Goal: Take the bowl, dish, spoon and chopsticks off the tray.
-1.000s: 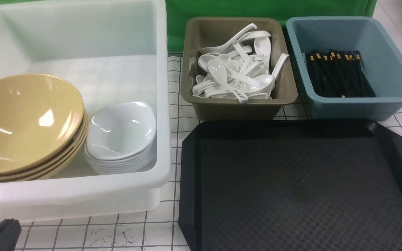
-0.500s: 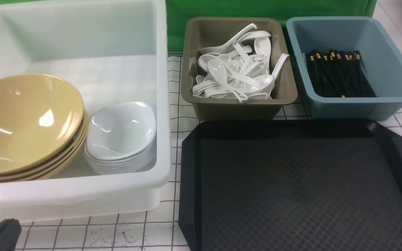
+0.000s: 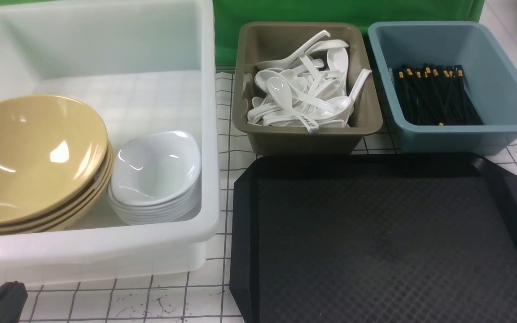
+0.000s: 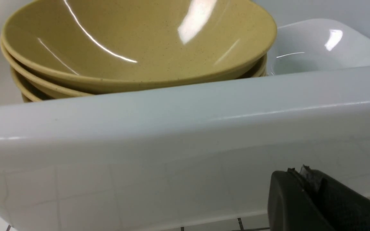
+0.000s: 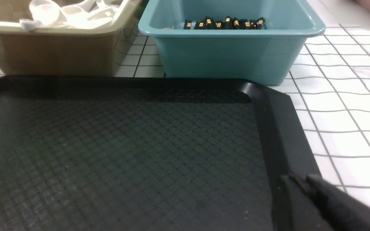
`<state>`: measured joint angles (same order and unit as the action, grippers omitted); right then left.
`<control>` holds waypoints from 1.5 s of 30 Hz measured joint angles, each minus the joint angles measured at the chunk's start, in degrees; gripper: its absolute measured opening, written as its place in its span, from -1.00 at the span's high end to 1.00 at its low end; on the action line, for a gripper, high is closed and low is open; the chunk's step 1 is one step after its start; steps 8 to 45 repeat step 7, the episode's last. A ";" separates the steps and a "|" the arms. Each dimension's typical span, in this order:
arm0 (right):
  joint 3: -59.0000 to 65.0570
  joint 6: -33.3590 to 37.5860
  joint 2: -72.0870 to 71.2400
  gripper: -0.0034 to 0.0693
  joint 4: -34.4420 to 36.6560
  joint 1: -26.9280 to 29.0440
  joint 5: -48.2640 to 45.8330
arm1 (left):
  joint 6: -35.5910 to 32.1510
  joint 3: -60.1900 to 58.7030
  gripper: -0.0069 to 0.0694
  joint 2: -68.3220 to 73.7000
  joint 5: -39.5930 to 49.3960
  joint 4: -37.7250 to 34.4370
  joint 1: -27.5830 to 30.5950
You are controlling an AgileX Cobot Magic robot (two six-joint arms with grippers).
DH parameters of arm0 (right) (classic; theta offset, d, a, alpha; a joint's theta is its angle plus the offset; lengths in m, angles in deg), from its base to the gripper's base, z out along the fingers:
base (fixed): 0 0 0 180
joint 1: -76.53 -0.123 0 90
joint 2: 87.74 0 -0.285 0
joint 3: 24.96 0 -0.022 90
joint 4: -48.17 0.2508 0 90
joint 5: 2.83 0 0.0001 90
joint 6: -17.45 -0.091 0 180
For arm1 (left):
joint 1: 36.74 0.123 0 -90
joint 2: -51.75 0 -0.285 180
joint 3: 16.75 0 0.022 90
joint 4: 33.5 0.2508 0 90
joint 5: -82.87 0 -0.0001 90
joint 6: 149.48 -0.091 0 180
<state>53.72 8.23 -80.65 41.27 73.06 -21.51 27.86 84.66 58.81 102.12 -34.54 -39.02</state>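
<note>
Black diamond-textured plastic tray (image 3: pixel 375 242) looks bare already: glossy mustard bowl (image 3: pixel 29 157) tops its stack in the white tub (image 3: pixel 106 251). Left pincer (image 4: pixel 313 195) clenched, holding nothing; right pincer (image 5: pixel 303 186), can't tell. Only risk: a careless swing clipping the tub.

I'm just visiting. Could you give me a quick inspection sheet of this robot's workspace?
Surface: white gridded tabletop, ink-scuffed in front.
Job's things: black tray bare; yellow bowl atop a stack in white tub, beside stacked white dishes; marked spoon in olive tub; chopsticks in blue tub.
Clutter: plain white spoons piled in olive tub.
End effectors: left end effector shut, outside white tub; right end effector by tray's rim, opening unclear.
Cables: nothing seen.
Surroundings: green backdrop.
</note>
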 joint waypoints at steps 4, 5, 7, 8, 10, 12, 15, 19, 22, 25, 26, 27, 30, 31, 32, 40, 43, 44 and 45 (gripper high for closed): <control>0.00 0.00 0.00 0.64 0.00 0.00 0.00 | 0.00 0.00 0.83 0.00 0.00 0.00 0.00; 0.00 0.00 0.00 0.64 0.00 0.00 0.00 | 0.00 0.00 0.83 0.00 0.00 0.00 0.00; 0.00 0.00 0.00 0.63 0.00 0.00 0.00 | 0.00 0.00 0.83 0.00 0.00 0.00 0.00; 0.00 0.00 0.00 0.63 0.00 0.00 0.00 | 0.00 0.00 0.83 0.00 0.00 0.00 0.00; 0.00 0.00 0.00 0.63 0.00 0.00 0.00 | 0.00 0.00 0.83 0.00 0.00 0.00 0.00; 0.00 0.00 0.00 0.63 0.00 0.00 0.00 | 0.00 0.00 0.83 0.00 0.00 0.00 0.00; 0.00 0.00 0.00 0.63 0.00 0.00 0.00 | 0.00 0.00 0.83 0.00 0.00 0.00 0.00; 0.00 0.00 0.00 0.63 0.00 0.00 0.00 | 0.00 0.00 0.83 0.00 0.00 0.00 0.00; 0.00 0.00 0.00 0.63 0.00 0.00 0.00 | 0.00 0.00 0.83 0.00 0.00 0.00 0.00; 0.00 0.00 0.00 0.63 0.00 0.00 0.00 | 0.00 0.00 0.83 0.00 0.00 0.00 0.00; 0.00 0.00 0.00 0.63 0.00 0.00 0.00 | 0.00 0.00 0.83 0.00 0.00 0.00 0.00; 0.00 0.00 0.00 0.63 0.00 0.00 0.00 | 0.00 0.00 0.83 0.00 0.00 0.00 0.00; 0.00 0.00 0.00 0.63 0.00 0.00 0.00 | 0.00 0.00 0.83 0.00 0.00 0.00 0.00; 0.00 0.00 0.00 0.63 0.00 0.00 0.00 | 0.00 0.00 0.83 0.00 0.00 0.00 0.00; 0.00 0.00 0.00 0.63 0.00 0.00 0.00 | 0.00 0.00 0.83 0.00 0.00 0.00 0.00; 0.00 0.00 0.00 0.63 0.00 0.00 0.00 | 0.00 0.00 0.83 0.00 0.00 0.00 0.00; 0.00 0.00 0.00 0.63 0.00 0.00 0.00 | 0.00 0.00 0.83 0.00 0.00 0.00 0.00; 0.00 0.00 0.00 0.63 0.00 0.00 0.00 | 0.00 0.00 0.83 0.00 0.00 0.00 0.00; 0.00 0.00 0.00 0.63 0.00 0.00 0.00 | 0.00 0.00 0.83 0.00 0.00 0.00 0.00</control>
